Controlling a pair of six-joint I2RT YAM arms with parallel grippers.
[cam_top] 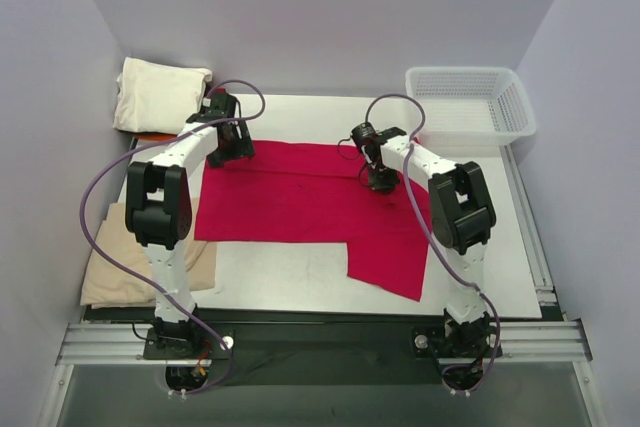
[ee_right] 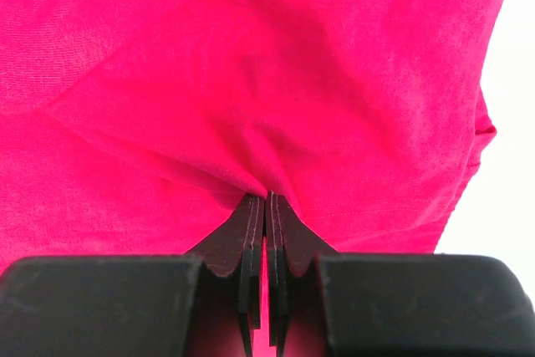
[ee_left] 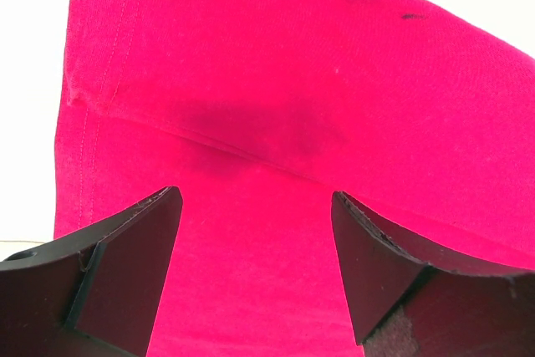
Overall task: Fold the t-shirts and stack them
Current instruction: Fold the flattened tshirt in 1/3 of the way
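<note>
Top view, crimson t-shirt (cam_top: 300, 202): spread flat on the table (cam_top: 300, 292) under both tools, with one flap reaching back toward the right arm's base.
Top view, left gripper (cam_top: 228, 150): low over the shirt's far-left corner.
Top view, right gripper (cam_top: 379, 180): down on the shirt's far-right part.
Top view, other shirts: the cream-white t-shirt (cam_top: 160, 95) lies folded beyond and outboard of the left gripper. The tan-beige t-shirt (cam_top: 110, 267) lies beside the left arm's base.
Left wrist view, tool state: fingers (ee_left: 125, 248) spread wide with nothing between them. Red cloth lies flat beneath, and a seam runs just ahead of the tips.
Right wrist view, tool state: fingers (ee_right: 251, 232) pressed together on a pinched ridge of red cloth. Creases fan out ahead of the tips.
Risk, uneven hold: only one side is gripped. If the right arm pulls before the left closes, the shirt would likely drag askew and the fold would go crooked.
Risk, thin pinch: the bite looks shallow, so the cloth could slip free under tension.
</note>
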